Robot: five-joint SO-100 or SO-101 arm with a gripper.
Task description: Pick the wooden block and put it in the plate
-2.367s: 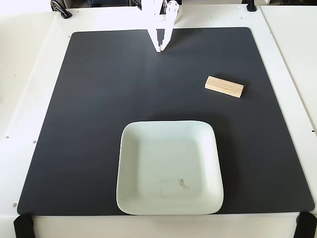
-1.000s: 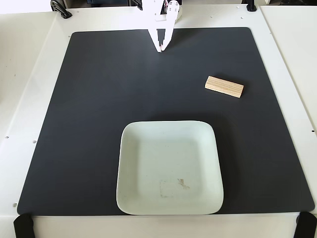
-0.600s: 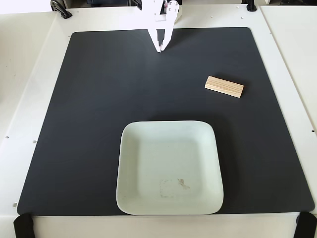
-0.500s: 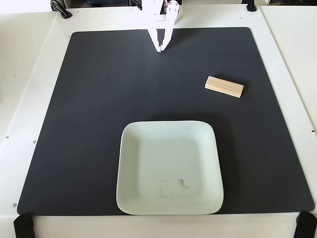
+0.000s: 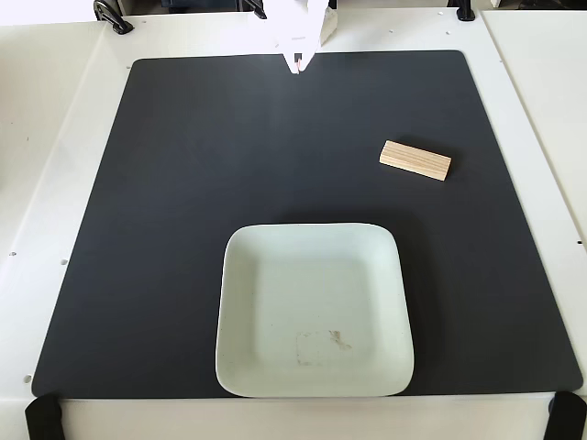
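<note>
The wooden block (image 5: 415, 161), small and light tan, lies flat on the black mat right of centre, slightly slanted. The pale white-green square plate (image 5: 240, 312) rests at the mat's near middle, holding nothing, with faint smudges on its base. My white gripper (image 5: 298, 66) hangs at the mat's far edge, tips pointing down and shut, holding nothing. It is far from the block, up and to the left of it.
A black mat (image 5: 165, 202) covers most of the white table (image 5: 55, 137). Black clamps sit at the near corners (image 5: 41, 417) and at the far left edge (image 5: 110, 16). A second white surface borders the right side.
The gripper has drawn back toward the far edge of the mat, so less of it shows. Block and plate have not moved.
</note>
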